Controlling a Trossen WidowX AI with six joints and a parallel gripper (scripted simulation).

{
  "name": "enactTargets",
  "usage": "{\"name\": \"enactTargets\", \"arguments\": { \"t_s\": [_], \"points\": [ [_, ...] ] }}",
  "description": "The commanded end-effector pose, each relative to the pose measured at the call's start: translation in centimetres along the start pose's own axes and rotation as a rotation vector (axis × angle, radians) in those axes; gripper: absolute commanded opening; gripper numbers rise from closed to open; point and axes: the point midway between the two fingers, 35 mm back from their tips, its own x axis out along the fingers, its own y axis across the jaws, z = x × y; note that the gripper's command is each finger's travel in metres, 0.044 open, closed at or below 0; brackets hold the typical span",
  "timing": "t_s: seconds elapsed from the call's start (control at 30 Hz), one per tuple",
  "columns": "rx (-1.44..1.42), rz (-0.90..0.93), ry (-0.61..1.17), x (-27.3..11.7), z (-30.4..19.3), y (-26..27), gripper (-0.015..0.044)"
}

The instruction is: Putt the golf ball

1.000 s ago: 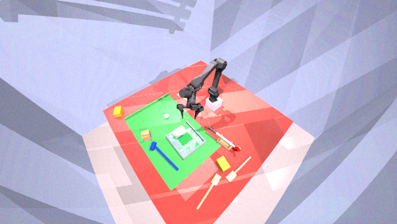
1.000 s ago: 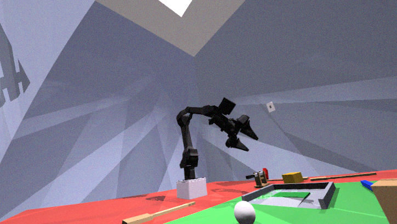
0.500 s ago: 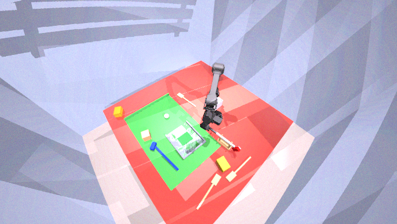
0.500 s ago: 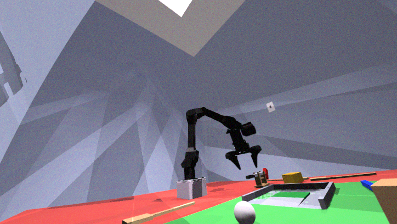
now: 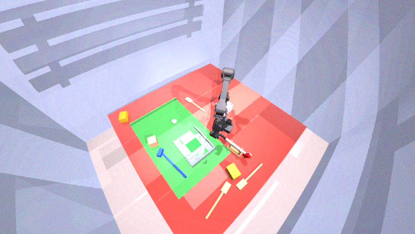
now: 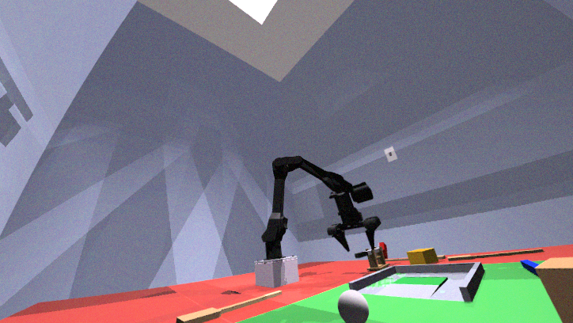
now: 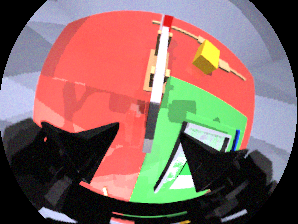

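Note:
The red putter lies on a small wooden stand on the red table, right of the green mat. Its red head points away from the arm and its dark grip end points toward the arm. My gripper is open and empty, hanging just above the grip end with a finger on either side of the shaft line. The white golf ball rests on the mat. The raised green sits inside a grey ramp frame.
A blue putter and a tan block lie on the mat. Yellow blocks and wooden putters lie on the red table.

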Motion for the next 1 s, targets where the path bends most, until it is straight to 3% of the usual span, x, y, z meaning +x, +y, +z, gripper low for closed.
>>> {"name": "enactTargets", "arguments": {
  "t_s": [0.0, 0.83, 0.97],
  "points": [
    [-0.006, 0.000, 0.005, 1.5, -0.5, 0.0, 0.0440],
    [-0.006, 0.000, 0.005, 4.5, -1.3, 0.0, 0.0440],
    [-0.003, 0.001, 0.000, 4.2, -1.1, 0.0, 0.0335]
  ]
}}
